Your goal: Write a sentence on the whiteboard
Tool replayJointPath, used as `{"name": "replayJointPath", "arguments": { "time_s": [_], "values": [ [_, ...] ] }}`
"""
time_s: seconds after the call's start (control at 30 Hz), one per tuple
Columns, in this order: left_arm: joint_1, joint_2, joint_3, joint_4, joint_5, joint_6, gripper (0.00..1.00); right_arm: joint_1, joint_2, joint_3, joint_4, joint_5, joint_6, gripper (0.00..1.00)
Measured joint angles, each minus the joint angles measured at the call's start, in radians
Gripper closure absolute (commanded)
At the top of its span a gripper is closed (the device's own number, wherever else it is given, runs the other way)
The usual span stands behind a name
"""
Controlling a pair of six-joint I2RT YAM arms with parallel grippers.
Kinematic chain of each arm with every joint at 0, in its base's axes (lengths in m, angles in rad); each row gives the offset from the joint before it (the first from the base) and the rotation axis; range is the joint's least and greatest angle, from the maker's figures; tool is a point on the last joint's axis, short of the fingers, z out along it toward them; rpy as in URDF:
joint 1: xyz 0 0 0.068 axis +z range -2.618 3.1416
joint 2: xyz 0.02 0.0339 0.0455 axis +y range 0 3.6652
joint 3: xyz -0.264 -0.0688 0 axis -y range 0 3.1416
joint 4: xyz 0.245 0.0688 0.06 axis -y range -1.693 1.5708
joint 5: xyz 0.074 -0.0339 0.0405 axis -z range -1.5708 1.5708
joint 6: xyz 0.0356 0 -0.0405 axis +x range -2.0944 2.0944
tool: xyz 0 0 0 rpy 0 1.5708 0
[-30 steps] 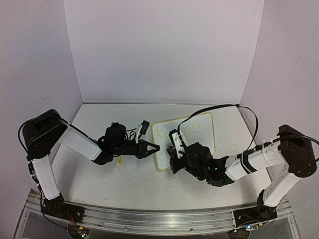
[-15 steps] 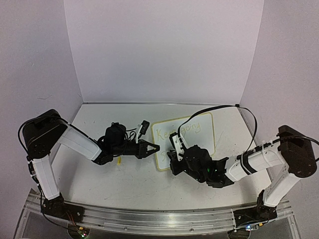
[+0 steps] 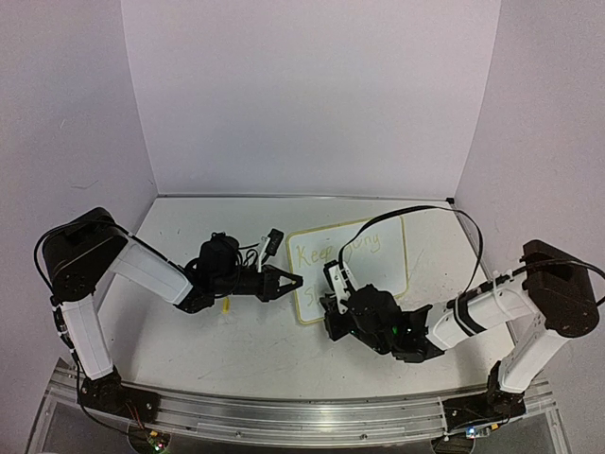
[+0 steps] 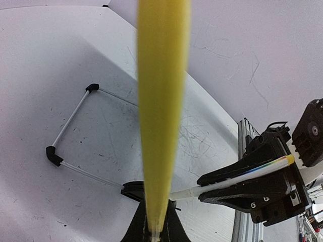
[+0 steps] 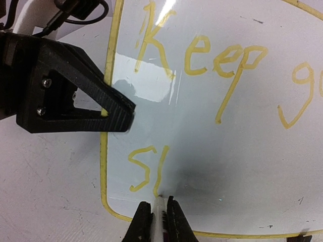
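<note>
**Marker tip on the board, second line barely begun**

The whiteboard (image 3: 383, 274) lies on the table (image 3: 236, 350), a little right of centre, skewed so that one near corner points toward the arms. The sentence (image 5: 222, 58) is in pale yellow-green. From above the top line reads "Keep going". Below it there is only an "S" and one upright stroke, close to the board's near left corner.

The right end effector (image 5: 159, 217) — jaws pinched tight on a slim white marker (image 5: 160, 205). The tip is down on the board at the foot of that last stroke. It hangs over the board's near edge.

The left end effector (image 3: 293, 281) — clamped shut on a long yellow stick (image 4: 161, 101), too blurred to name further. Its black fingers point right, tips at the board's left rim, level with the gap between the two lines of writing. Whether they touch the rim, cannot tell. The two end effectors are near each other but apart.
</note>
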Motion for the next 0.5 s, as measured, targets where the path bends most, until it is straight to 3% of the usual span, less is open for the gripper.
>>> {"name": "replayJointPath", "arguments": {
  "time_s": [0.5],
  "values": [
    [0.000,-0.003,0.000,-0.002,0.000,0.000,1.00,-0.006,-0.056,-0.007,0.057,-0.016,-0.087,1.00]
  ]
}}
